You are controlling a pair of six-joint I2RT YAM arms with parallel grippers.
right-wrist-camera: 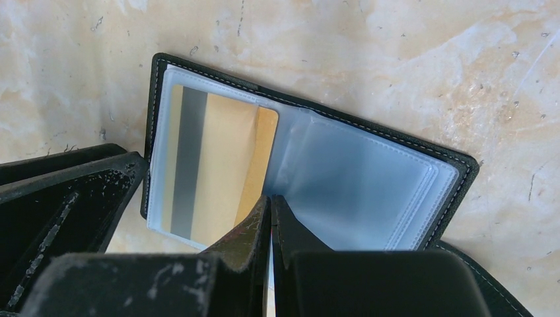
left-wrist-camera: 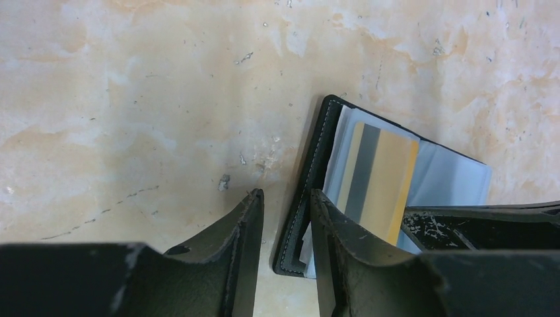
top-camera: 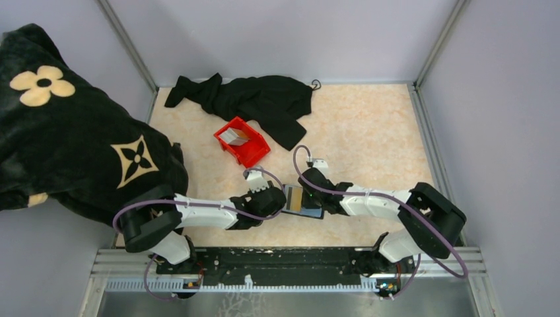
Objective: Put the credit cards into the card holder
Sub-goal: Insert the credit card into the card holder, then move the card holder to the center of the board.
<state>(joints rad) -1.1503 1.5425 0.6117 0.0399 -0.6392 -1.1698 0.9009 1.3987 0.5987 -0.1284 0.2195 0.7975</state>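
Open card holder [top-camera: 314,211] lies on the worktop [left-wrist-camera: 132,99], its gold card [right-wrist-camera: 218,178] nearest the left fingers [left-wrist-camera: 323,224], half-parted astride that edge; right fingers [right-wrist-camera: 272,214], pinched together, at the fold.

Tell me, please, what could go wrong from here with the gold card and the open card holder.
The left end effector straddles the card holder at its outer edge; closing there could lift or drag it. The shut right end effector sits only near the fold, so the holder might pivot. The gold card may not be fully seated and could slip out.
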